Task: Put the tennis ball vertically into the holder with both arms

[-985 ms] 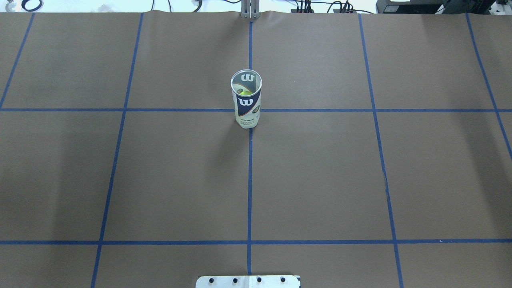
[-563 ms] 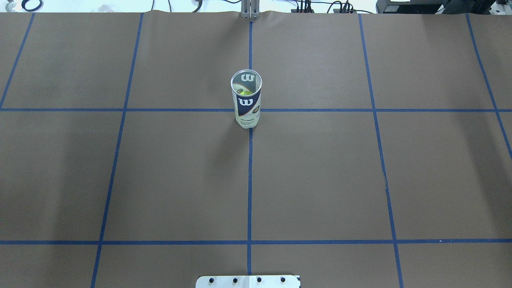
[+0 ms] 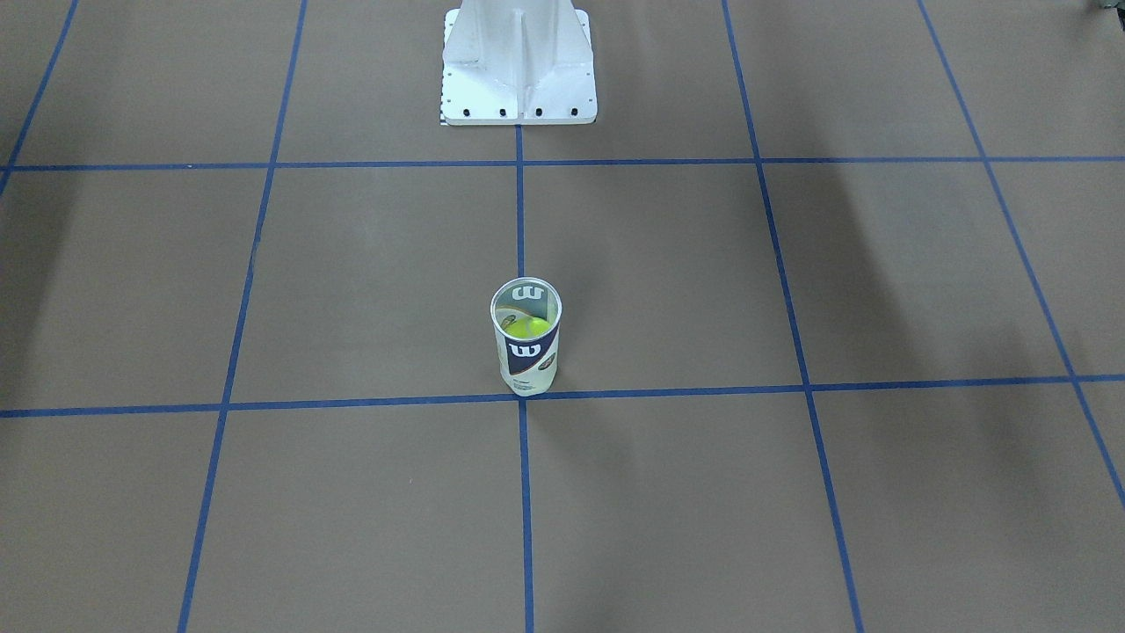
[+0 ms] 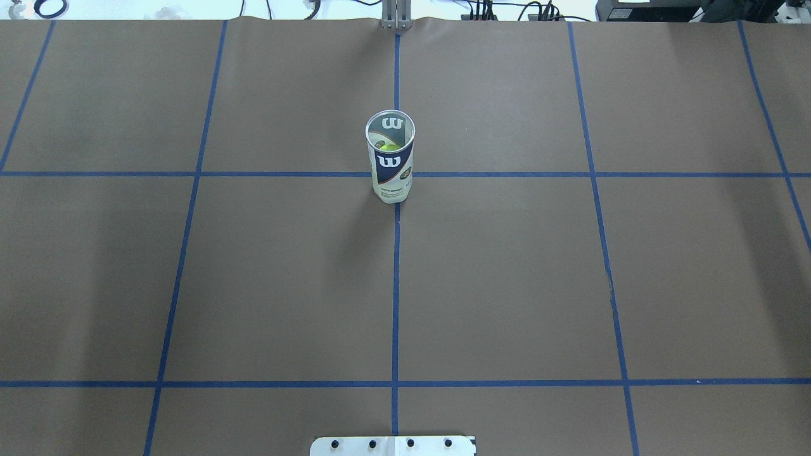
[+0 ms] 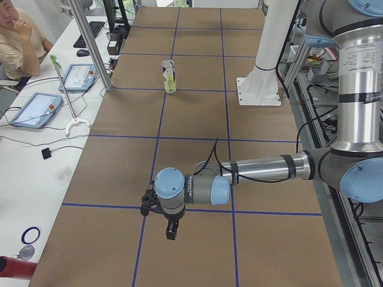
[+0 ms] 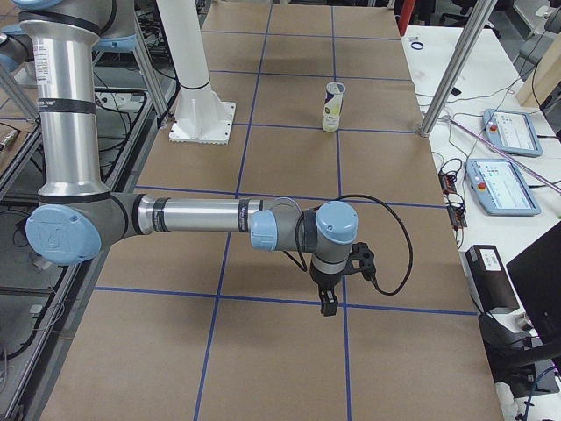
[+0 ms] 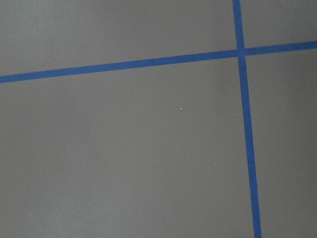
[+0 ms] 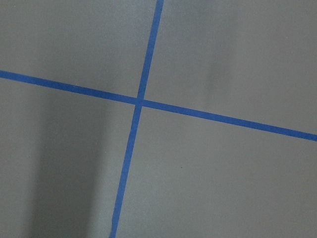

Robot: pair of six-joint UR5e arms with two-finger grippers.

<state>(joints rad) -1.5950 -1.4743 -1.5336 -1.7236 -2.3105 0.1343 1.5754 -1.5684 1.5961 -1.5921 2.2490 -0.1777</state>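
The holder [image 4: 391, 158], a slim white and navy tube with a "W" logo, stands upright near the table's middle, on a blue tape crossing. It also shows in the front view [image 3: 526, 349], the left side view [image 5: 169, 76] and the right side view [image 6: 332, 106]. A yellow-green tennis ball [image 3: 527, 326] lies inside it; it also shows in the overhead view [image 4: 389, 147]. My left gripper [image 5: 170, 230] hangs low over the table's left end, far from the holder. My right gripper [image 6: 328, 301] hangs low over the right end. I cannot tell whether either is open or shut.
The white metal pedestal base [image 3: 517, 66] stands at the robot's side of the table. Blue tape lines [image 4: 395, 285] grid the brown table cover. A person [image 5: 18, 42] sits at a side desk with tablets [image 5: 36, 110]. Metal posts [image 6: 456, 61] stand at the far edge.
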